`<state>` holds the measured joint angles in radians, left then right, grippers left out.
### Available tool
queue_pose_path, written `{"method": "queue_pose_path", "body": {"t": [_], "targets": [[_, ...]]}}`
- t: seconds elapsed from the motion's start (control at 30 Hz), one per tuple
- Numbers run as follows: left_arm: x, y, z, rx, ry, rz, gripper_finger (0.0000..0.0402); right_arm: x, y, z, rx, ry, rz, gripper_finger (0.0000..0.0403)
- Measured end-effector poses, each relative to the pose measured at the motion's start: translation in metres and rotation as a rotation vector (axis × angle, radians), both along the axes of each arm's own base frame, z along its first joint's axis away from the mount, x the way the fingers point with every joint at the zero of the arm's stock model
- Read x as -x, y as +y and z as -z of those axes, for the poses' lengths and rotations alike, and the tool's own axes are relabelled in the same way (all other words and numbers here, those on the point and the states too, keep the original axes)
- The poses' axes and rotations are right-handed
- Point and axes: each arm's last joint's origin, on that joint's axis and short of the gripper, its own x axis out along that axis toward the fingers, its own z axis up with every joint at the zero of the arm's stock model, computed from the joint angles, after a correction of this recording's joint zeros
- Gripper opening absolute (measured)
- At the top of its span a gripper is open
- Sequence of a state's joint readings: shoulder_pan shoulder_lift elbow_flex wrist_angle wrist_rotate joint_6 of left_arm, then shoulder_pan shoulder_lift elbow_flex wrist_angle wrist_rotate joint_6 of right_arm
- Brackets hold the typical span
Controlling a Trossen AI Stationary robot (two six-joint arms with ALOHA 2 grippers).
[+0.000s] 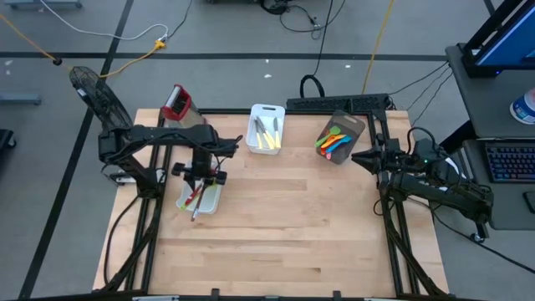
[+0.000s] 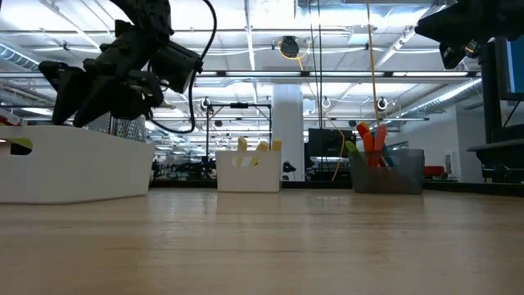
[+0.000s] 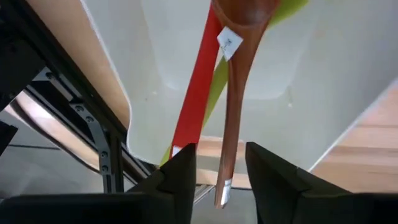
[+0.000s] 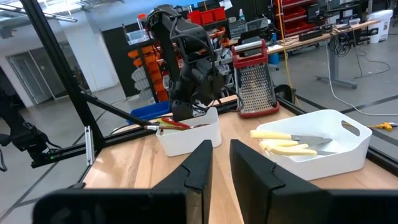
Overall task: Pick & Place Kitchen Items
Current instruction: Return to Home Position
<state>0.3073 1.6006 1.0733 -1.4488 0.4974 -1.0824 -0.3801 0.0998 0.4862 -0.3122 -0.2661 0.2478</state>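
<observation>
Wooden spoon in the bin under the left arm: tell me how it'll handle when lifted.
The wooden spoon looks rigid, so probably won't flex. Its smooth, narrow handle might swivel when pinched. It rests on the red spoon, which may shift.

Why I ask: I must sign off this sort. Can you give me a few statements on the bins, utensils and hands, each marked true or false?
1. The wooden spoon lies in the white bin below the left hand. True.
2. The left hand is clamped on that spoon. False: its fingers are open and the spoon rests in the bin.
3. The cream knives lie in a grey bin. False: they lie in the second white bin.
4. The box grater stands outside every bin. True.
5. The right hand holds a spoon. False: it is empty, near the table's right edge.
</observation>
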Motion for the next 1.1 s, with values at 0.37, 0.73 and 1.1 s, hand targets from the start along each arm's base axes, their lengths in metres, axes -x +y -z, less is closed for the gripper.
{"method": "queue_pose_path", "body": {"t": [0.37,0.73,1.1], "targets": [[0.01,-0.012,-0.062,-0.301,-0.181,0.042,0.017,0.0,0.0,0.0,0.005,0.002,0.0,0.005],[0.044,-0.047,-0.133,-0.757,-0.609,0.175,0.017,0.0,0.0,0.001,0.002,0.008,0.002,0.005],[0.095,-0.06,-0.162,-0.922,-0.85,0.401,0.017,0.0,0.0,0.001,0.002,0.008,0.002,0.005]]}}
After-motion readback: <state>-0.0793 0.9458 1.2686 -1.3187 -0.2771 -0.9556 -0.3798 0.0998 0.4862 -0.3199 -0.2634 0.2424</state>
